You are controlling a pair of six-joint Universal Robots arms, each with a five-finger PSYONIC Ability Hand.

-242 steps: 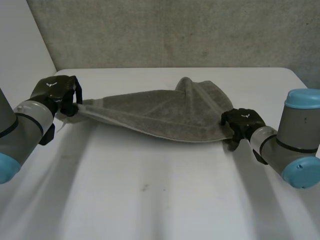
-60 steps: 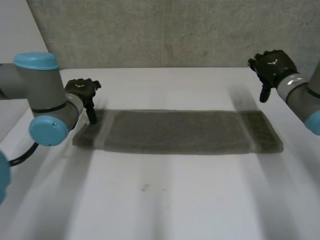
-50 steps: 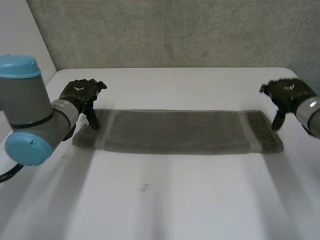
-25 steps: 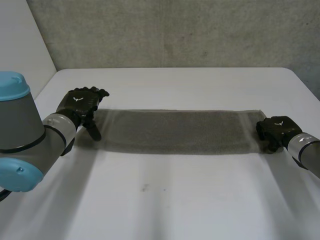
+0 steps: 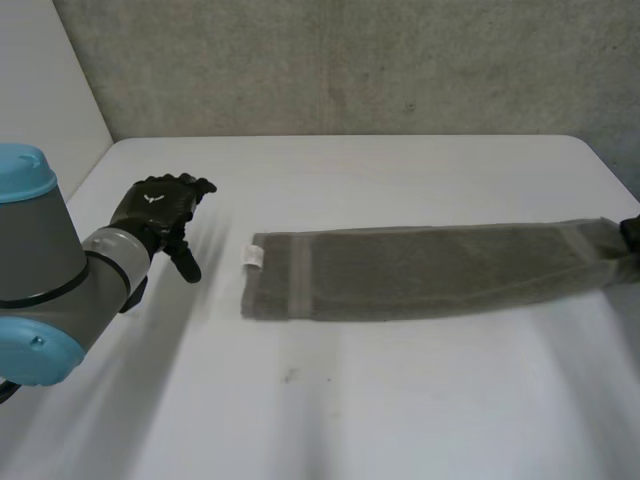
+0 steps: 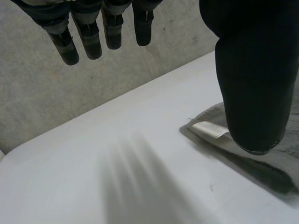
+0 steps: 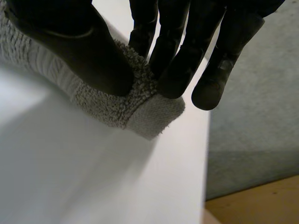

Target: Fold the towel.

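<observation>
Head view: the grey towel (image 5: 430,272) lies on the white bench (image 5: 400,400) as one long, narrow strip. It runs from about the bench's middle out to the edge on the robot's right. The end nearer the middle carries a small white label (image 5: 253,256) at its corner and a pale band (image 5: 298,277) across its width. The left hand (image 5: 160,208) hangs over bare bench, well apart from that end. Its fingers are spread and relaxed and grasp nothing, and the left arm (image 5: 50,290) comes in behind it. The right hand (image 5: 633,235) sits at the towel's other end, right at the bench's edge (little of it can be seen here).

Left wrist view: the left hand (image 6: 252,70) is released, with its fingers (image 6: 88,42) hanging straight and the thumb standing apart from them. Past the thumb's tip the towel's (image 6: 266,163) labelled corner rests flat on the bench (image 6: 93,177), and a grey wall (image 6: 46,102) rises behind.

Right wrist view: the right hand (image 7: 70,42) is clamped on the towel (image 7: 140,109), with the thumb on one face and the fingers (image 7: 182,70) on the other. The banded corner juts out beyond the fingertips, near the edge of the bench (image 7: 70,172). I cannot tell whether that corner touches the bench or is lifted off it.
</observation>
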